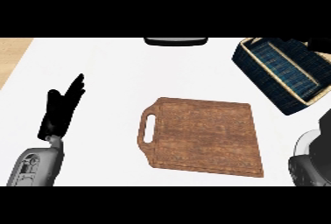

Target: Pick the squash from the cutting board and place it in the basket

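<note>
White tabletop below me, my left hand at far left resting with fingers straight, bare wooden cutting board at centre, dark basket top right, squash nowhere I can see, right hand's state I cannot tell.

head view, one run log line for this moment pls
left hand: open, resting at left | right hand: unseen, forearm at right edge | board: bare | squash: not visible | basket: top right
</note>
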{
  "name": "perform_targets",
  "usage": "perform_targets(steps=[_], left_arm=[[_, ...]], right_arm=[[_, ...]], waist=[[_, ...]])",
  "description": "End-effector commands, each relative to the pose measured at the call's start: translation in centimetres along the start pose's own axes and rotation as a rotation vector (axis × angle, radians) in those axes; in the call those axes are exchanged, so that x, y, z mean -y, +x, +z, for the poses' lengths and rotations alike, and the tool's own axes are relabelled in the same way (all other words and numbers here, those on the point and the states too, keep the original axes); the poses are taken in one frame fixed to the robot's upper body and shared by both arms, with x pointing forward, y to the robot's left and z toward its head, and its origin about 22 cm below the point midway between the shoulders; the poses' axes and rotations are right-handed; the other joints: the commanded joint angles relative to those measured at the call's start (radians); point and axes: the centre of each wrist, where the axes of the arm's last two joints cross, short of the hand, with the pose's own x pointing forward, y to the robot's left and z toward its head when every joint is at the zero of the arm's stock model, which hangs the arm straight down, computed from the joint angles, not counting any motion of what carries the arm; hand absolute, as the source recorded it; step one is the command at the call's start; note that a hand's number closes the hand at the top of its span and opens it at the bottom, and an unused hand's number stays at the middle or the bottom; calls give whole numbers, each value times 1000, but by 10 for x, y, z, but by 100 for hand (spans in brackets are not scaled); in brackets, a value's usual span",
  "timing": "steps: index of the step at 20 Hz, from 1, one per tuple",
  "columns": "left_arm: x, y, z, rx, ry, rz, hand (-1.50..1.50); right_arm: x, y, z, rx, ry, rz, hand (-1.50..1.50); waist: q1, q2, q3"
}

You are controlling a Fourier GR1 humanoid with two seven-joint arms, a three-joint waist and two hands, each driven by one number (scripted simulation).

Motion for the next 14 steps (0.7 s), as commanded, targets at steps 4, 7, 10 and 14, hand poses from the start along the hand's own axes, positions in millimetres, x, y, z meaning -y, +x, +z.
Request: perform_targets(steps=[4,7,10,14], left_arm=[[2,1,0,18,-8,-11,0],[5,7,0,18,-6,-3,0],[-6,-7,7,22,-27,12,0],[1,-6,9,-6,-16,-33,0]], right_arm=[[38,4,-25,-167,-40,342,150],[61,-21,-29,-252,-21,474,150],[83,-49,-38,-296,-1,494,150],[75,-82,-52,-329,-22,585,150]], waist=[[15,10,0],[16,12,1],[23,13,1],[27,12,1]])
